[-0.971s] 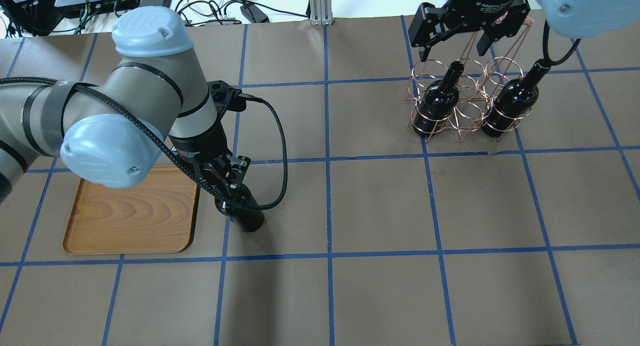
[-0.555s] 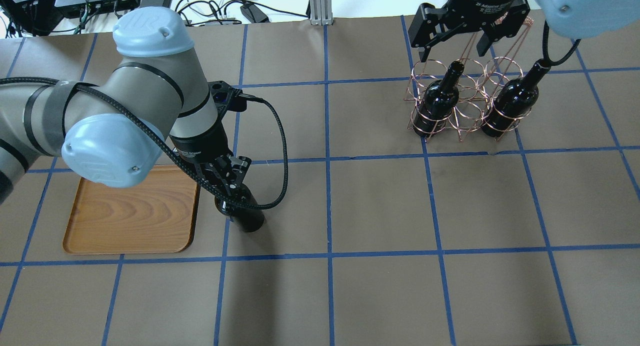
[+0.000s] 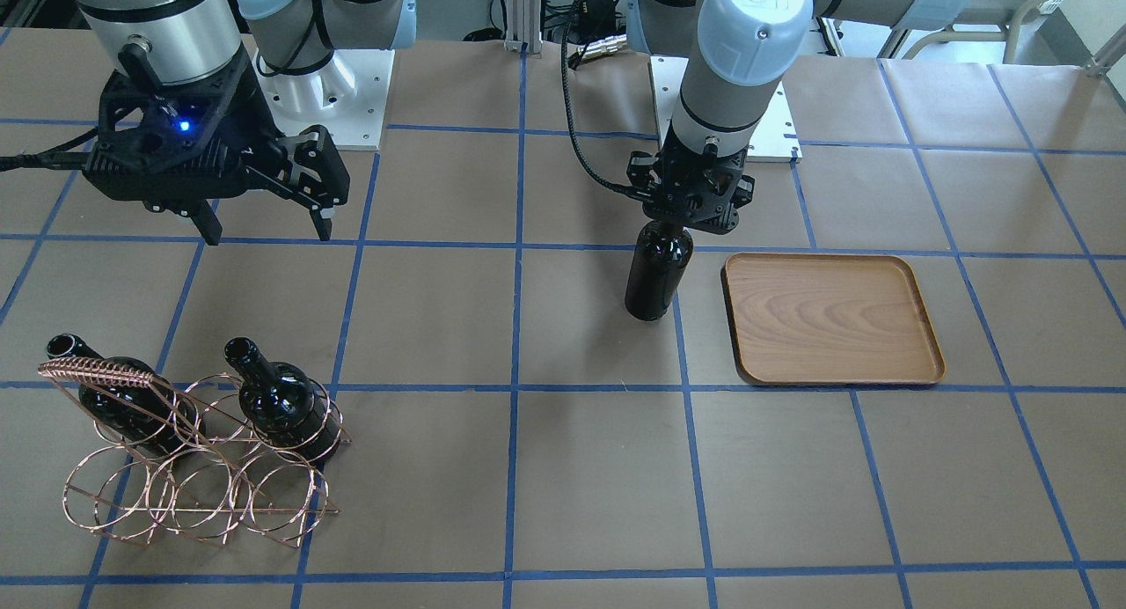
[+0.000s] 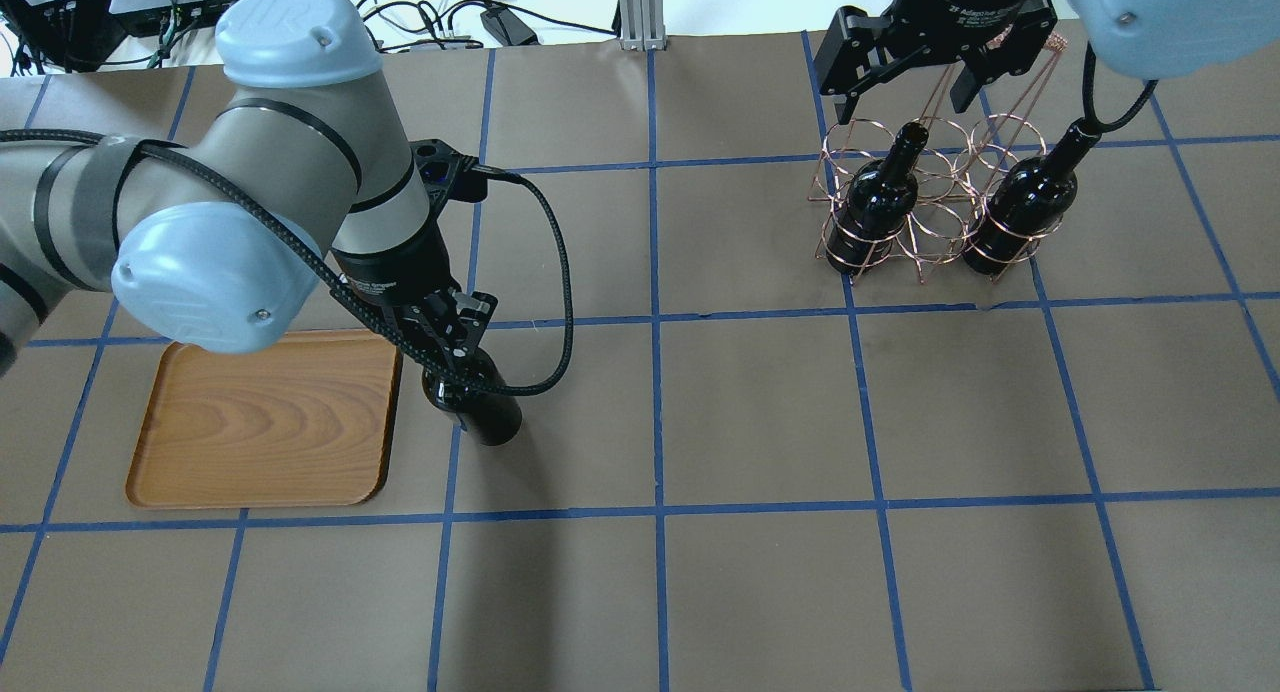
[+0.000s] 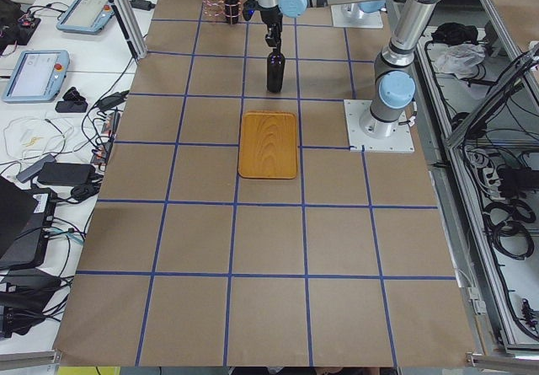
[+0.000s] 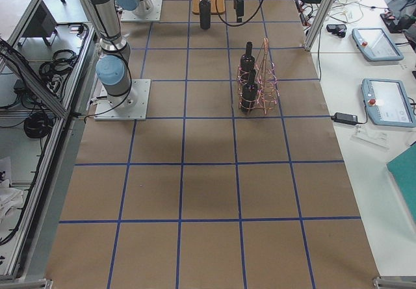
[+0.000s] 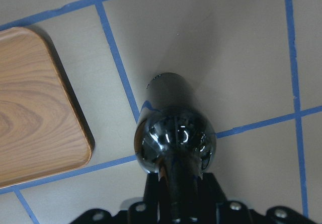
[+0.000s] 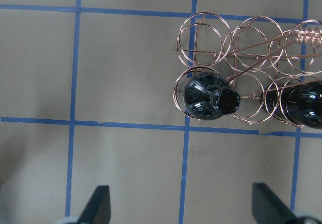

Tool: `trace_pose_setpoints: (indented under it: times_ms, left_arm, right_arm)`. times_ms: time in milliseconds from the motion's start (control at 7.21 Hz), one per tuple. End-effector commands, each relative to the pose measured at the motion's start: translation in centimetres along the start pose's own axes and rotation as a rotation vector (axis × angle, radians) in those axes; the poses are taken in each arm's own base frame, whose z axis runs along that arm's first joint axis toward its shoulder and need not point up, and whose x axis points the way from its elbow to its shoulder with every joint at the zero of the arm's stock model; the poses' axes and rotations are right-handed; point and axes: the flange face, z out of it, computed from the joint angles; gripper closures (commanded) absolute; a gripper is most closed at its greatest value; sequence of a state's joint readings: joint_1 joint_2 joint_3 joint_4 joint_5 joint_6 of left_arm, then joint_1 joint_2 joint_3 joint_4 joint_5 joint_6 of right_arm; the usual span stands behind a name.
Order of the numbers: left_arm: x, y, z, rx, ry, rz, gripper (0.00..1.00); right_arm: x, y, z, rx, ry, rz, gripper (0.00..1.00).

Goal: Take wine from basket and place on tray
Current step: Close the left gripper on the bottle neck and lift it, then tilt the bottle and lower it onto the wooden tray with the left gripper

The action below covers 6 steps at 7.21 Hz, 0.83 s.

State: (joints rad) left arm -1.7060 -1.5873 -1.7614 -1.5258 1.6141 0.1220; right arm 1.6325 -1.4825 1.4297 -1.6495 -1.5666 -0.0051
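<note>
My left gripper is shut on the neck of a near-black wine bottle and holds it upright beside the right edge of the wooden tray. The front view shows the same bottle just left of the tray, under the left gripper. The left wrist view shows the bottle's shoulder and a corner of the tray. I cannot tell if the bottle's base touches the table. My right gripper is open and empty above the copper wire basket.
Two more wine bottles lean in the basket's outer rings, and its middle ring is empty. The right wrist view looks down on one bottle's mouth and the basket. Blue tape lines grid the brown table.
My left arm has barely moved the held bottle. The right gripper has stayed open over the basket.
</note>
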Motion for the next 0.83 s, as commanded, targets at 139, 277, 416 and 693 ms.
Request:
trace_pose_setpoints:
  times_ms: [139, 277, 416, 693]
  left_arm:
    - [-6.8, -0.9, -5.4, 0.06, -0.044, -0.04, 1.0]
    - [-12.0, -0.4, -5.8, 0.063, -0.036, -0.028, 1.0]
    - [-16.6, 0.5, -5.8, 0.063, -0.03, -0.029, 1.0]
    - [-22.3, 1.9, -4.4, 0.037, -0.008, -0.012, 1.0]
  right_arm:
    - [-0.1, 0.0, 0.0, 0.003, -0.001, -0.001, 0.0]
    - [-0.1, 0.0, 0.0, 0.003, -0.001, -0.001, 0.0]
    - [-0.1, 0.0, 0.0, 0.002, 0.001, -0.001, 0.0]
    - [-0.1, 0.0, 0.0, 0.002, 0.001, -0.001, 0.0]
